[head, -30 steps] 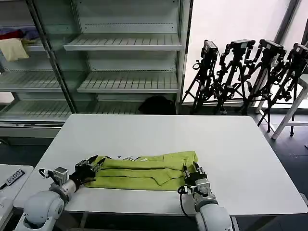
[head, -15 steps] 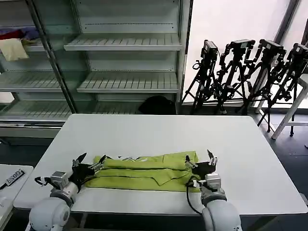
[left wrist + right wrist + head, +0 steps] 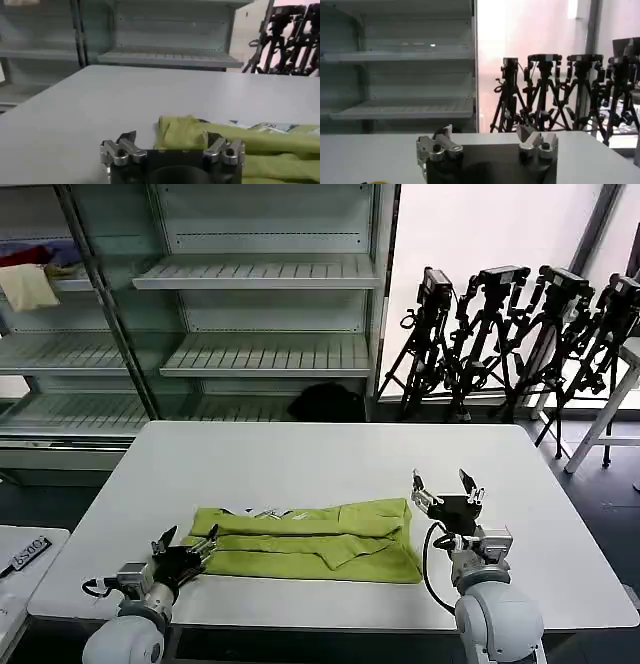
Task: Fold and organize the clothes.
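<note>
Lime-green T-shirt (image 3: pixel 310 541): soft fabric, lying on the white table (image 3: pixel 330 459) in the lower centre of the head view, already folded into a long narrow band. Long axis runs left to right across the frame, parallel to the near table edge. In the left wrist view the shirt (image 3: pixel 240 145) shows its nearer end bunched just beyond the fingers.

Left gripper (image 3: pixel 183 551): lower left of the head view, low over the table at the band's left end, just beside the fabric. Fingers spread apart, nothing between them; contact with the cloth cannot be told. Same gripper in its own wrist view (image 3: pixel 172 148), open and empty.

Right gripper (image 3: pixel 447 493): lower right of the head view, raised above the table and clear of the band's right end, near but apart from it. Fingers wide apart, holding nothing. Its wrist view (image 3: pixel 487 144) looks past the spread fingers toward the shelves.

Judgement: the next fold probably turns on the band's length, one end brought over toward the other. The left gripper is nearer to the cloth; the right would have to come down and in toward the right end.

Containers: metal shelf unit (image 3: pixel 250 304) behind the table, upper half of the frame. Most tiers bare; the upper left shelf holds a cream garment (image 3: pixel 28 286) with red cloth (image 3: pixel 25 256) behind it.

Other: camera tripods (image 3: pixel 520 334), upper right, standing against the wall.
</note>
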Robot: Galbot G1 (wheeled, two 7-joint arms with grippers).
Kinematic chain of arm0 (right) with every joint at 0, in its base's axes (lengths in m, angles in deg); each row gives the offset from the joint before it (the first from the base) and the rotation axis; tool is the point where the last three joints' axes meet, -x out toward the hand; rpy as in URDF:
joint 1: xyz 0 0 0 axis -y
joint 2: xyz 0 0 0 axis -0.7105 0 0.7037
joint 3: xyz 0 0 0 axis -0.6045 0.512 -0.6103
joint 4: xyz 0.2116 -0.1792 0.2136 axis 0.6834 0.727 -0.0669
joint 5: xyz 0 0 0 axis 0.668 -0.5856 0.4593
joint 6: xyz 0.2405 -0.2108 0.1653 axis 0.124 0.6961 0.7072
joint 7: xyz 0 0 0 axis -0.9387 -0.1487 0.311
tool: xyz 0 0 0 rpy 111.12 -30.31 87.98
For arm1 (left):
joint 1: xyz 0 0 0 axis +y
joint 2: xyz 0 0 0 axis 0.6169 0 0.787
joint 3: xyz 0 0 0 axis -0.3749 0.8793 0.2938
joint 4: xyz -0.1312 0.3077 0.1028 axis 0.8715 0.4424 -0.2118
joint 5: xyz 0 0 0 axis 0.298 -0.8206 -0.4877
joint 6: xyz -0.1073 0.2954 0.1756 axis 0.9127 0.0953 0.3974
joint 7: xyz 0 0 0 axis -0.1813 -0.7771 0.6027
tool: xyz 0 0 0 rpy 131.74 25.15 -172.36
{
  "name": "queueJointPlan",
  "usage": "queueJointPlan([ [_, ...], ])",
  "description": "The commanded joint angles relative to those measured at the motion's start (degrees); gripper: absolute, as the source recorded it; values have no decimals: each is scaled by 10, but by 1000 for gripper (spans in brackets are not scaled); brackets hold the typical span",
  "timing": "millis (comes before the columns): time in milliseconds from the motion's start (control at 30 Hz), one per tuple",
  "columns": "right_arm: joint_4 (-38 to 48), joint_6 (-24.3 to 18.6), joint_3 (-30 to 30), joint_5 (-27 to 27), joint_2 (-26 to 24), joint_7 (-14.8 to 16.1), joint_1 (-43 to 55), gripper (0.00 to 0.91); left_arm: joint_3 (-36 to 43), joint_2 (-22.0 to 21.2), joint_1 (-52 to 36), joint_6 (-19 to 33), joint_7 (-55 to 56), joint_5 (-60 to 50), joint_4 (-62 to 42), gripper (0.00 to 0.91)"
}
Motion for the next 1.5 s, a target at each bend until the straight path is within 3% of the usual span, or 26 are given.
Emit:
queueJointPlan([
  [33, -10, 1, -21, 31, -3, 2, 6, 907, 2, -17, 9, 2, 19, 0, -6, 554],
  [67, -9, 1, -21, 31, -2, 2, 6, 907, 3, -19, 9, 0, 20, 5, -6, 322],
  [133, -8, 1, -23, 31, -2, 1, 6, 907, 4, -20, 10, -2, 20, 11, -5, 101],
  [233, -7, 1, -25, 31, -2, 1, 5, 907, 7, -22, 11, -7, 18, 18, -3, 30],
  [667, -7, 1, -24, 27, 1, 1, -6, 907, 20, -31, -5, -21, 21, 33, -6, 0],
  [967, 0, 1, -29, 28, -6, 3, -3, 907, -3, -20, -10, 41, -8, -35, 2, 0],
  [1167, 11, -1, -34, 29, -8, 4, -2, 907, -91, 30, -18, 77, -69, -98, -6, 0],
  [1500, 18, -10, -42, 29, -6, 9, -16, 907, -203, 175, -68, 102, -124, -171, -59, 0],
])
